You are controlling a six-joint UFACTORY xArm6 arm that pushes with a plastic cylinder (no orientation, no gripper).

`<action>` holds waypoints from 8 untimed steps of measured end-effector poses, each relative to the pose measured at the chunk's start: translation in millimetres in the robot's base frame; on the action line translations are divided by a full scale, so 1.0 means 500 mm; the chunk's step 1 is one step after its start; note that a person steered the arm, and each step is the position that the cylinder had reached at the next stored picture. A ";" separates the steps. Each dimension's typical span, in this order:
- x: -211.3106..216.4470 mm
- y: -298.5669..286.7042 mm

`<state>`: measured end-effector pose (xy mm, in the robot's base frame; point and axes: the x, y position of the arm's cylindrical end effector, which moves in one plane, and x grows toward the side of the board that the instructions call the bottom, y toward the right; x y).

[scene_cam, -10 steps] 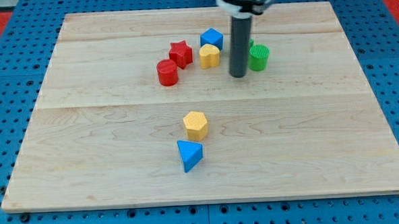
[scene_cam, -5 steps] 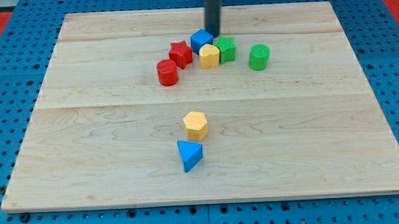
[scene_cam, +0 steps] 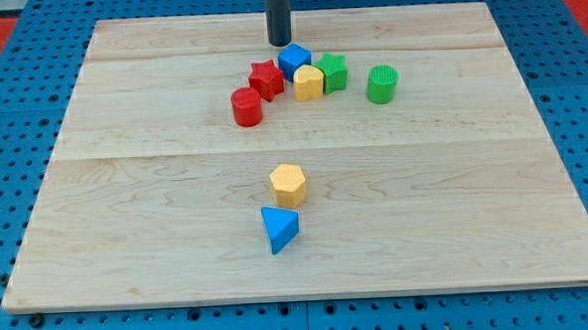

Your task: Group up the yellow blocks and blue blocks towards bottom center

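Observation:
My tip (scene_cam: 280,42) stands near the view's top, just above and slightly left of a blue cube (scene_cam: 294,60), with a small gap between them. A yellow rounded block (scene_cam: 309,82) sits right below the blue cube, touching it. Lower down, near the board's middle, a yellow hexagon block (scene_cam: 289,184) lies just above a blue triangle block (scene_cam: 279,228). These two are close together, far below the tip.
A red star block (scene_cam: 266,79) and a red cylinder (scene_cam: 247,106) lie left of the blue cube. A green star block (scene_cam: 333,71) touches the yellow rounded block's right side. A green cylinder (scene_cam: 381,84) stands further right. The wooden board (scene_cam: 127,212) lies on a blue pegboard.
My tip moved from beside the green cylinder up and to the left, past the top of the cluster. The blue cube shifted slightly left. The green star block also moved left; the other blocks stayed put.

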<state>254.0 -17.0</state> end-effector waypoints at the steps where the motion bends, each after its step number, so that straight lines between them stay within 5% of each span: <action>1: 0.032 0.001; 8: 0.155 0.132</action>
<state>331.7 48.9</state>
